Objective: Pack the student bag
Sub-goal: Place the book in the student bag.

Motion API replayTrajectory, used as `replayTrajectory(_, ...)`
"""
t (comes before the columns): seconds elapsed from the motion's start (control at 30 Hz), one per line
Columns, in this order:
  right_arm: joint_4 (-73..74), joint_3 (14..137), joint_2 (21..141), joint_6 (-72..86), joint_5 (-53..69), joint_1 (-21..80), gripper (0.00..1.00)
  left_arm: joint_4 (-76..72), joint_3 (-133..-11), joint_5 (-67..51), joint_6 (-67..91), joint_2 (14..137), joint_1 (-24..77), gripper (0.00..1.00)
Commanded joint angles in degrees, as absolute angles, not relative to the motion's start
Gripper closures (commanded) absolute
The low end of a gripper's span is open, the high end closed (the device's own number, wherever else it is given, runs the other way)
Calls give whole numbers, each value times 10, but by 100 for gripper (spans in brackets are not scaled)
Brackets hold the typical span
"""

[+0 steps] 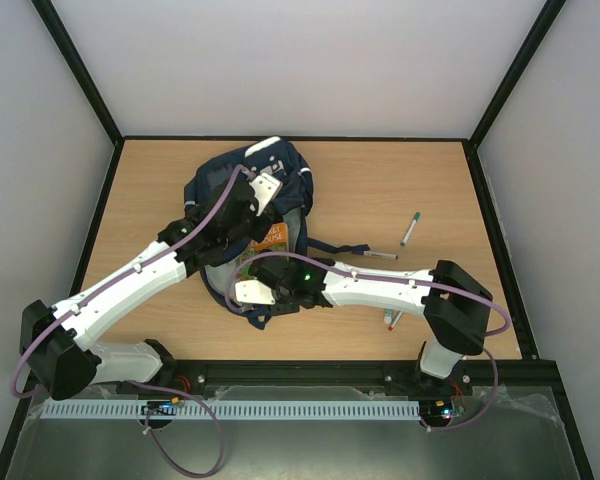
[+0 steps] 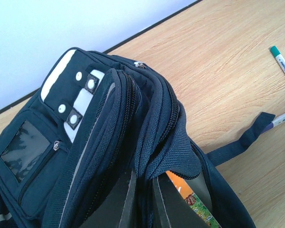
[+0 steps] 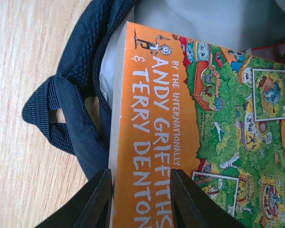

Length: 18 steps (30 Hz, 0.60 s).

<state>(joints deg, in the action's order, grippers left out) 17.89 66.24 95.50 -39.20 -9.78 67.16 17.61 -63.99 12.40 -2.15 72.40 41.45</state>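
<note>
The student bag (image 1: 230,185) is a navy backpack lying in the middle of the table with its mouth held open. My left gripper (image 2: 145,183) is shut on the navy fabric rim of that mouth (image 2: 175,152) and lifts it. An orange and green picture book (image 3: 204,118) sits partly inside the bag, and in the top view the book (image 1: 270,240) pokes out of the opening. My right gripper (image 3: 140,175) hovers at the book's orange cover. Its jaws stand apart: one finger (image 3: 97,199) is at the page edge, the other is over the cover. Nothing is pinched between them.
A green-capped marker (image 1: 410,228) and a second pen (image 1: 377,256) lie on the wood right of the bag. Another pen (image 1: 393,320) lies under my right arm. A dark strap (image 1: 345,247) trails to the right, and the bag's loop (image 3: 52,114) rests on the table.
</note>
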Motion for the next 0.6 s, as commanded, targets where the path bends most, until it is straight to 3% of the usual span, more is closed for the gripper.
replayTrajectory(0.0, 186, 670, 973, -397, -126, 677, 65, 109, -649, 133, -14, 697, 408, 96)
replayTrajectory(0.57, 93, 683, 1011, -406, -268, 676, 76, 109, -648, 122, -9, 693, 408, 96)
